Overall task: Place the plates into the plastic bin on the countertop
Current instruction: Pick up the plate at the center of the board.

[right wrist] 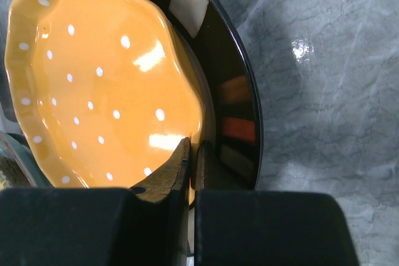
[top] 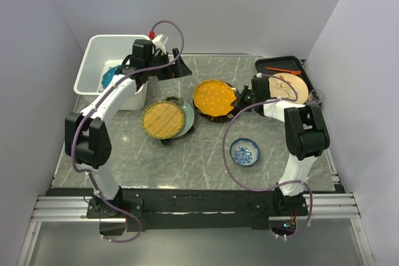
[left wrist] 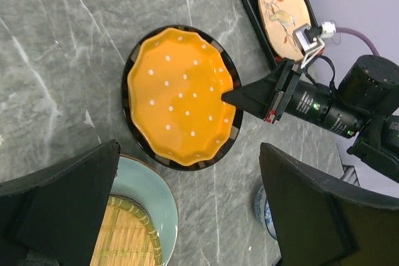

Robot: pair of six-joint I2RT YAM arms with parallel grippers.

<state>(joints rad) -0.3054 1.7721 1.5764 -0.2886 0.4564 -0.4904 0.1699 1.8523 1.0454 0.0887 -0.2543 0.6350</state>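
Top view: the orange plate [top: 214, 98] lies mid-tabletop [top: 206, 154]. The right gripper [top: 240, 98] is at the plate's right rim. The bin [top: 93, 51] stands at the far left corner, well apart from the plate, with a teal plate [top: 110, 76] already inside. So the bin lies left of and farther than the held plate. The left gripper [top: 176, 68] hangs between the two, just right of the bin, and the left arm is the nearer one to the bin. A yellow plate [top: 162, 119] rests on a green plate [top: 188, 118] just left of the orange one. At the far right a tray [top: 280, 65] holds a tan plate [top: 290, 86], and a blue dish [top: 245, 151] sits nearer.

Left wrist view: this camera looks down on the orange plate, which rests inside a dark plate [left wrist: 138, 143]. The left gripper's fingers stand wide apart with nothing between them. The right gripper reaches in from the right onto the orange rim.

Right wrist view: the right gripper's fingers are pressed together on the orange plate's rim, one inside the rim and one outside. A sliver of orange shows between them.

The plate probably must rise clear of the dark plate and then travel left and away. The tabletop is flat and smooth, but the left arm crowds the path to the bin.
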